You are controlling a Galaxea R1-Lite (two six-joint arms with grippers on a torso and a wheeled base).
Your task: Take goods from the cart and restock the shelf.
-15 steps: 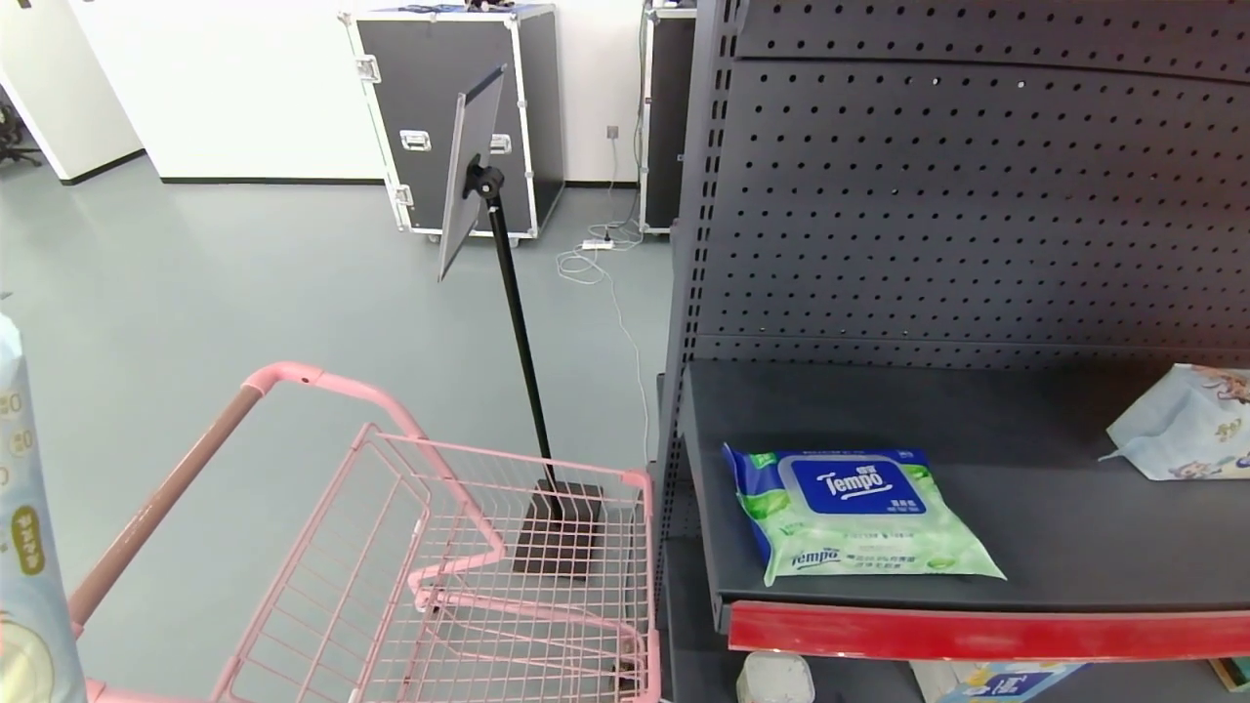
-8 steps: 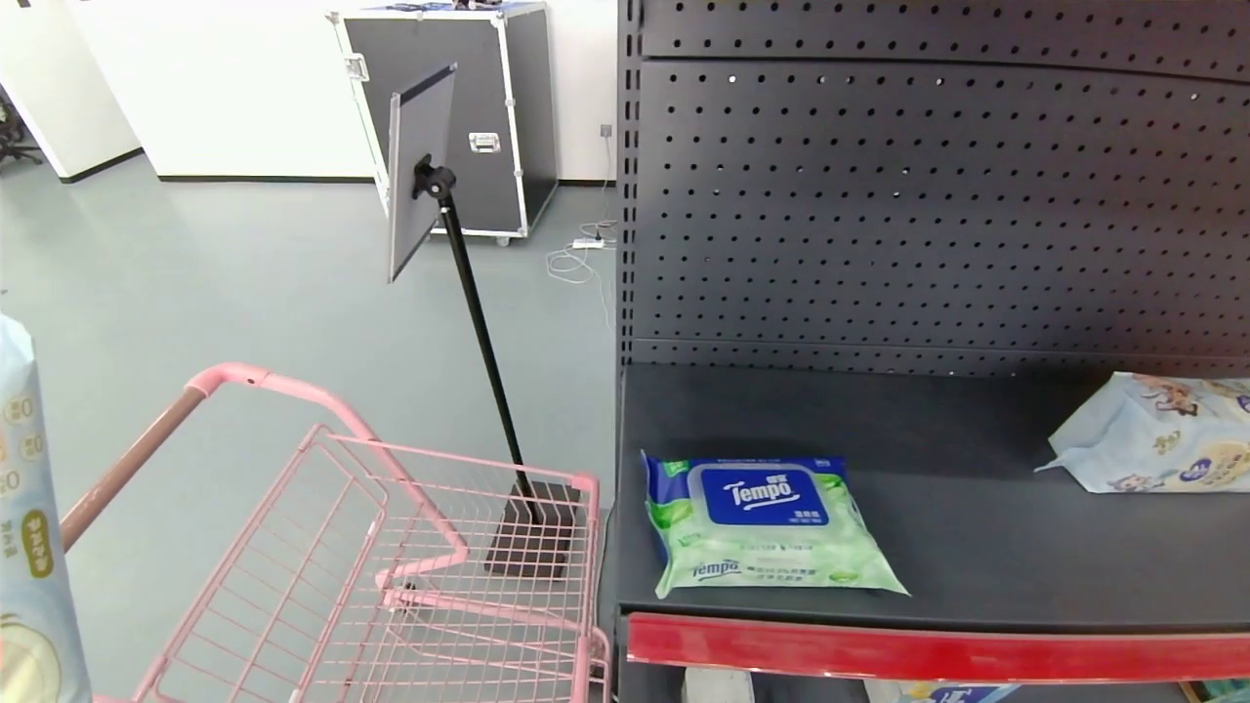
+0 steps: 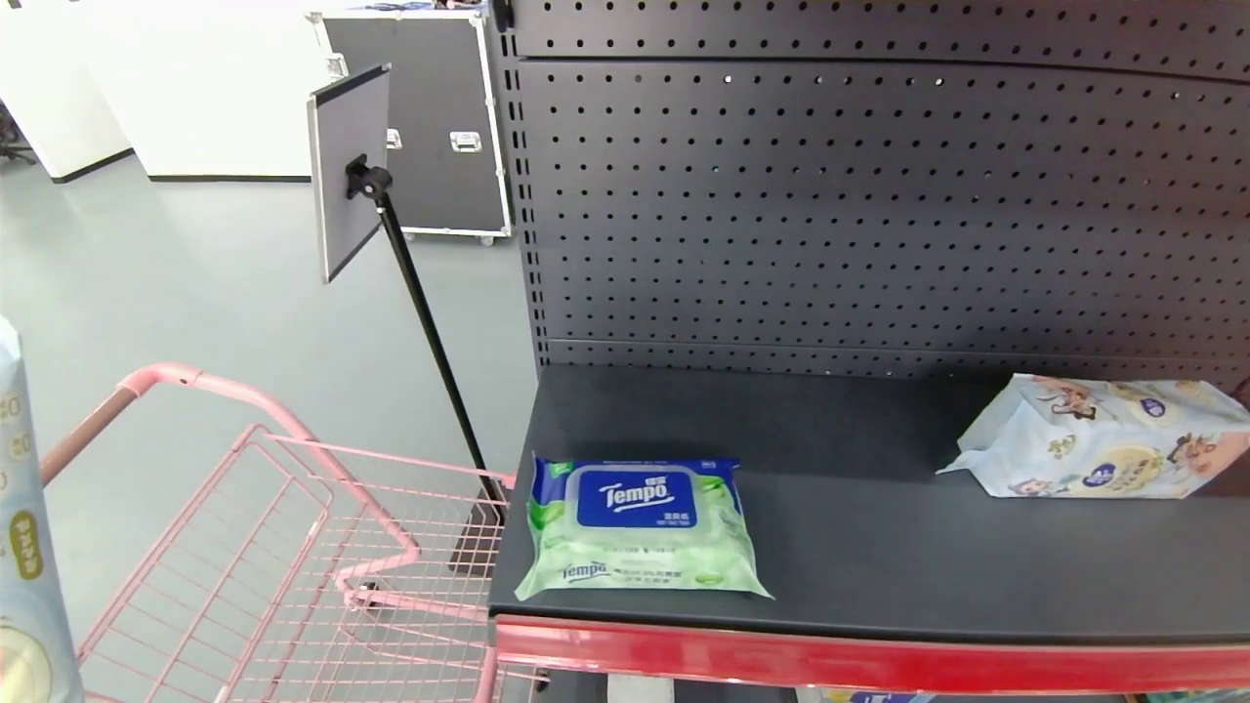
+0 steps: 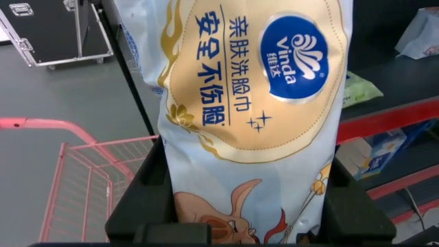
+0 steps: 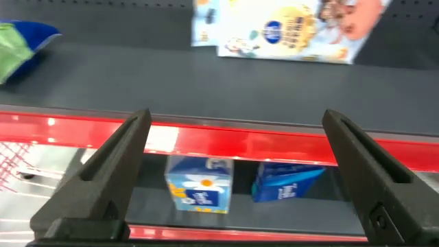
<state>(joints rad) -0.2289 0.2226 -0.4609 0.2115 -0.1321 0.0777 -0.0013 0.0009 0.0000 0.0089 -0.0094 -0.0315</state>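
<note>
My left gripper (image 4: pixel 247 202) is shut on a tall pale blue tissue pack (image 4: pixel 247 103) with cartoon print, held upright; the same pack (image 3: pixel 24 547) stands at the head view's far left, above the pink wire cart (image 3: pixel 195 376). The dark shelf (image 3: pixel 928 547) with a red front edge lies ahead to the right. On it lie a green and blue wipes pack (image 3: pixel 635 527) near the left front and a pale blue cartoon pack (image 3: pixel 1104 439) at the back right. My right gripper (image 5: pixel 233 171) is open in front of the red shelf edge (image 5: pixel 240 144), with nothing between its fingers.
A sign board on a black pole (image 3: pixel 420 303) stands between cart and shelf, its base on the floor. A black flight case (image 3: pixel 430 117) sits far behind. The perforated back panel (image 3: pixel 879 195) closes the shelf. Blue boxes (image 5: pixel 199 189) stand on the lower shelf.
The head camera has moved sideways to the right with me, so the whole scene has slid left and more of the shelf shows. The tissue pack stays in my left gripper.
</note>
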